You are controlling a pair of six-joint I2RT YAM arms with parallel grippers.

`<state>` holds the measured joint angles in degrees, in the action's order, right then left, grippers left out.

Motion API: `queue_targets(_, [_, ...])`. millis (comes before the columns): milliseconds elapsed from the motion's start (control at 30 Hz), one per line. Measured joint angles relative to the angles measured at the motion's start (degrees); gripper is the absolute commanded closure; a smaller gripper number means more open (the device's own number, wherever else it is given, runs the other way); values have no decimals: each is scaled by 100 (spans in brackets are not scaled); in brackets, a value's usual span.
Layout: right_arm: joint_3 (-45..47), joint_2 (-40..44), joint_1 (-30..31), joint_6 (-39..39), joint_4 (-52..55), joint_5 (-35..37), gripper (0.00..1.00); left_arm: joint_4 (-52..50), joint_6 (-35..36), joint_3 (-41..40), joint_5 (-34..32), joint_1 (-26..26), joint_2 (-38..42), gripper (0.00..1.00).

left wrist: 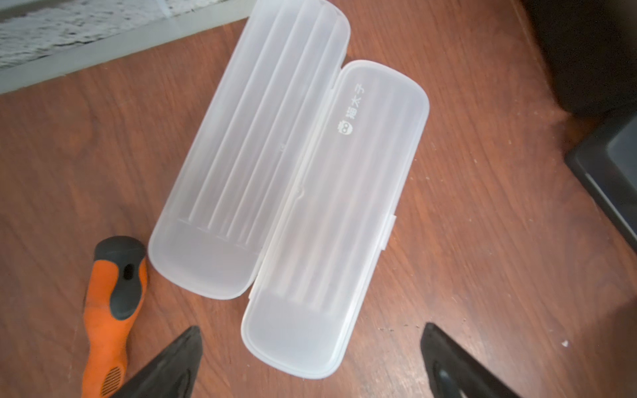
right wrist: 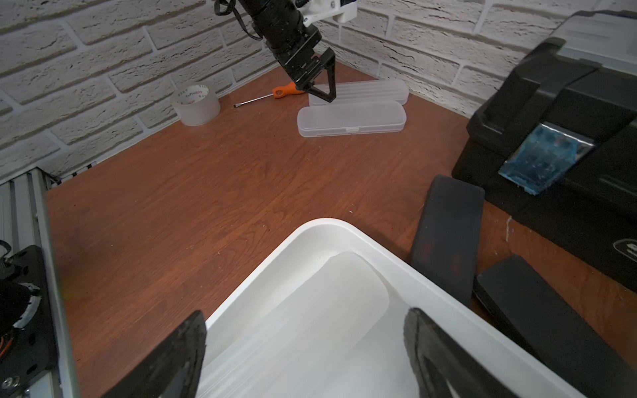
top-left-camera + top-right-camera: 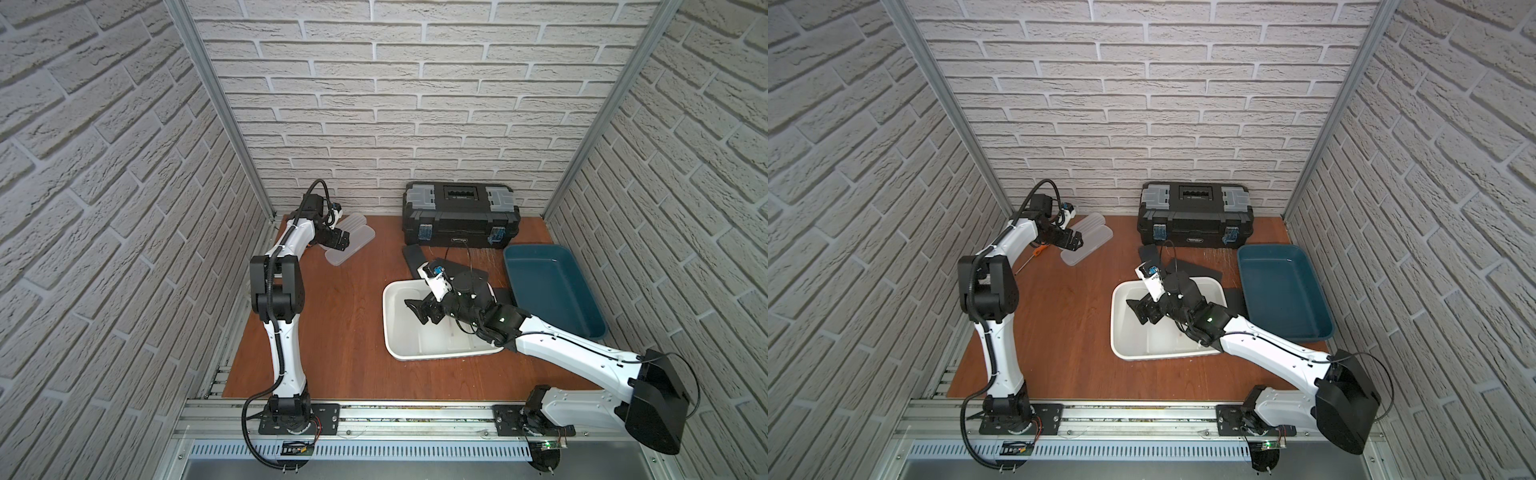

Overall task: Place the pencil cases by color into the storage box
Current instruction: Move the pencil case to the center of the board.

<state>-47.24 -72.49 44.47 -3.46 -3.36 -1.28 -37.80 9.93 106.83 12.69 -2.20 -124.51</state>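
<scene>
Wide open and empty, the left end effector (image 1: 312,327) hovers over the near end of the logo-marked frosted pencil case (image 1: 336,220) on the tabletop (image 1: 482,241); the case's long axis runs away between the jaws.

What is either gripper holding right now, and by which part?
Nothing visible: left gripper open over the frosted cases, right gripper open over the white bin.
</scene>
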Motion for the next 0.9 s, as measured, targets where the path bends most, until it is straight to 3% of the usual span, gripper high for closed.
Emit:
queue_targets(333, [-221,-713,2,485,-850,-492,11,-24,81,22,92,-11,-289,2])
queue_targets(900, [-313,-728,0,614,-929,-741,11,-72,57,2,46,-17,-564,2])
